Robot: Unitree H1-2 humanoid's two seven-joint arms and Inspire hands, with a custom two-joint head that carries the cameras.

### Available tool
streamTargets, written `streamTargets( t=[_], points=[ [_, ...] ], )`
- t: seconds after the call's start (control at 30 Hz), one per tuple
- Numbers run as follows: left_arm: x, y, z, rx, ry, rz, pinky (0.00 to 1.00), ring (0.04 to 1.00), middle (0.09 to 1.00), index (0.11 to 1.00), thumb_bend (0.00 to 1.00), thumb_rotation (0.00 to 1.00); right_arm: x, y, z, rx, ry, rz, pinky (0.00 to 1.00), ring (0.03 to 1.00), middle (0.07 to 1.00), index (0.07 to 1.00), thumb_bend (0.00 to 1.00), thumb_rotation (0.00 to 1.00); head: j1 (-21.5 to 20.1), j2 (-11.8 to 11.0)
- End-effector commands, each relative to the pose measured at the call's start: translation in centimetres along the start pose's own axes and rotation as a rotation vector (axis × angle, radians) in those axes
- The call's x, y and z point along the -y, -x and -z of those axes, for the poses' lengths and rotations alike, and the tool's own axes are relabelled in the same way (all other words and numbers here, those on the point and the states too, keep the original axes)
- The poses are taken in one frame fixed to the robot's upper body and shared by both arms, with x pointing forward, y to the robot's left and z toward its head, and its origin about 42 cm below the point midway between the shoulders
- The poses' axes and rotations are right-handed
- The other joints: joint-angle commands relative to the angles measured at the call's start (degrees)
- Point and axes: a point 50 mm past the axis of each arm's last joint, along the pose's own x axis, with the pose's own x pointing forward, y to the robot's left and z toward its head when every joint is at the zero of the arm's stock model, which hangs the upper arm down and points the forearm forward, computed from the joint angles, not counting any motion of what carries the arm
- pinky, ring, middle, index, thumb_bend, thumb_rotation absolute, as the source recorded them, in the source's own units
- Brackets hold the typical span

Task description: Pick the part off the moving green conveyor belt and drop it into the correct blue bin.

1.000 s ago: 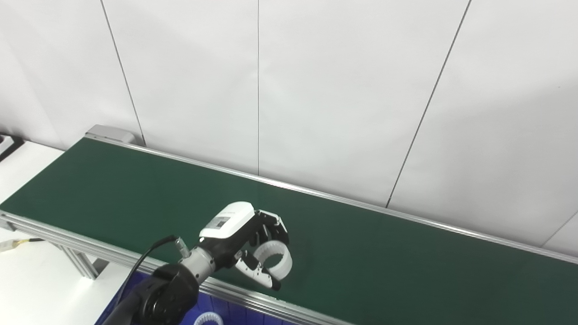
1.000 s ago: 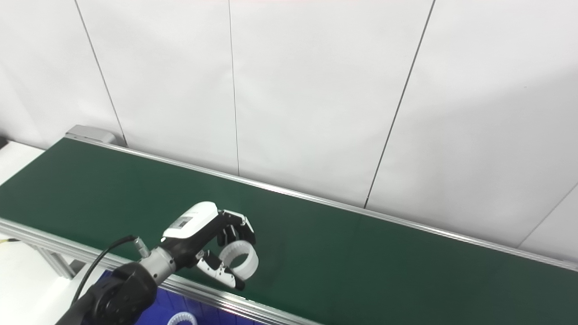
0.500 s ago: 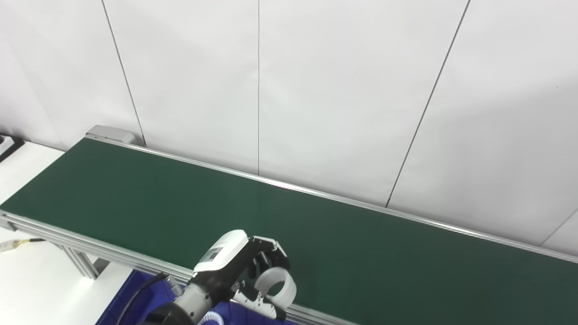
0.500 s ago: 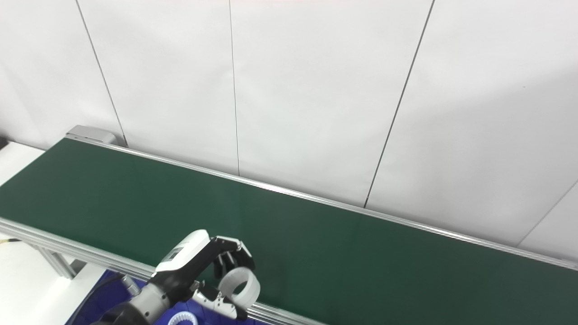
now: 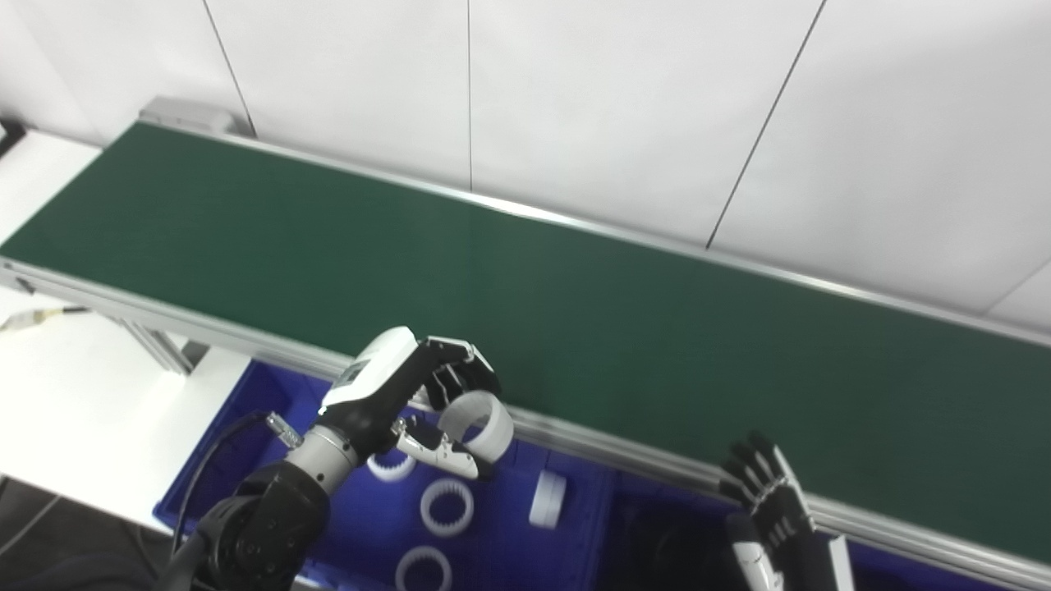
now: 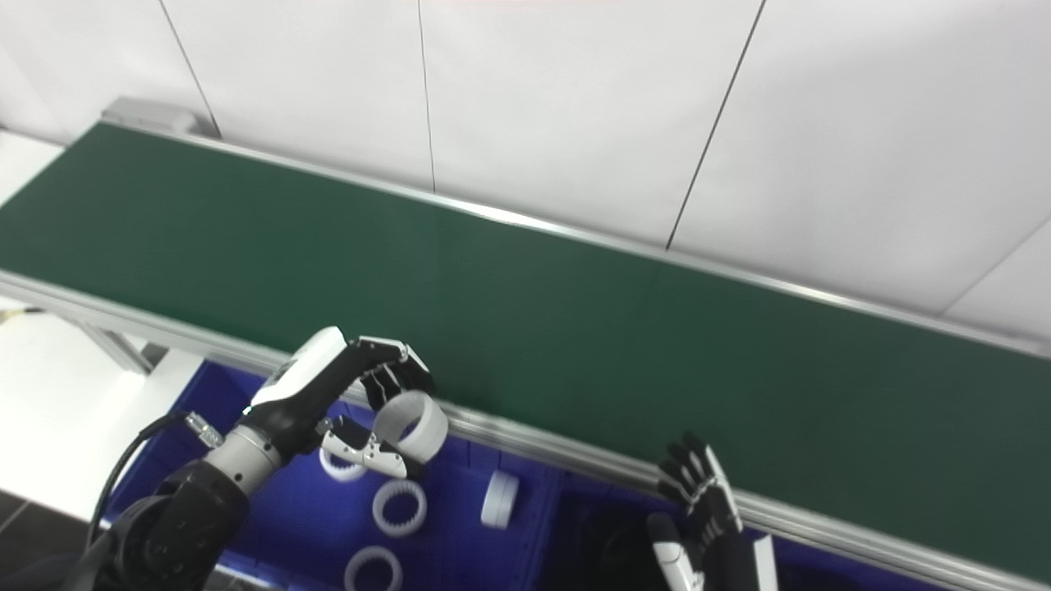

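White plastic ring [image 5: 476, 423] sits pinched in our left hand [image 5: 410, 394], above the blue bin [image 5: 246, 402] holding similar rings [image 5: 447, 506]. Our right hand [image 5: 772, 509] waits spread at five o'clock. Releasing early, we risk it bouncing off the conveyor rail [image 5: 591, 443].

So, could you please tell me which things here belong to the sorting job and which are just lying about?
Job:
- white ring held in left hand
- green conveyor belt
- blue bin with rings inside

Lying about:
- right hand, idle, open
- white table
- cable
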Motion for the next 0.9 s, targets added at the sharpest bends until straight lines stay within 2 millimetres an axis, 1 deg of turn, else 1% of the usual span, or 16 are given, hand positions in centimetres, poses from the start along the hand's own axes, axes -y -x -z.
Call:
streamTargets(
  t=[0.0,0.1,0.2,0.3,0.43,0.67,0.77,0.87],
  points=[
    [-0.6,0.2,-0.4,0.015,-0.018,-0.065,0.41,0.462,0.498,0.484,0.48,0.00,0.4,-0.2,-1.1,0.026,-0.007,-0.003,0.75,0.826,0.866,0.908,0.62,0.69,0.56,1.00],
    [-0.4,0.4,0.0,-0.007,-0.014,-0.076,0.39,0.464,0.502,0.485,0.48,0.00,0.8,-0.1,-1.3,0.025,-0.005,-0.007,0.75,0.824,0.863,0.908,0.63,0.70,0.60,1.56],
    [-0.1,0.6,1.0,-0.029,-0.014,-0.079,0.37,0.462,0.508,0.488,0.48,0.00,1.1,0.0,-1.5,0.029,-0.003,-0.012,0.76,0.824,0.864,0.910,0.64,0.70,0.28,2.32],
    [0.2,0.7,1.8,-0.054,-0.021,-0.080,0.36,0.457,0.508,0.496,0.48,0.00,1.3,0.2,-1.7,0.028,-0.004,-0.008,0.75,0.824,0.867,0.912,0.63,0.69,0.11,2.61],
    [1.4,0.7,3.8,-0.111,-0.037,-0.070,0.38,0.443,0.493,0.508,0.48,0.00,1.4,0.4,-2.1,0.020,-0.012,0.012,0.74,0.817,0.862,0.905,0.65,0.69,0.08,3.23],
    [3.4,0.9,6.5,-0.219,-0.088,-0.034,0.35,0.424,0.487,0.524,0.48,0.00,1.6,0.6,-2.3,0.021,-0.010,0.015,0.73,0.811,0.862,0.906,0.64,0.68,0.20,3.53],
    [3.9,0.9,7.0,-0.250,-0.080,-0.016,0.35,0.420,0.481,0.531,0.47,0.00,1.6,0.6,-2.3,0.020,-0.006,0.014,0.73,0.810,0.859,0.906,0.64,0.69,0.20,3.57],
    [4.0,1.0,7.2,-0.261,-0.079,-0.007,0.35,0.414,0.478,0.537,0.47,0.00,1.6,0.6,-2.3,0.022,-0.011,0.012,0.73,0.811,0.858,0.903,0.63,0.67,-0.06,3.47]
  ],
)
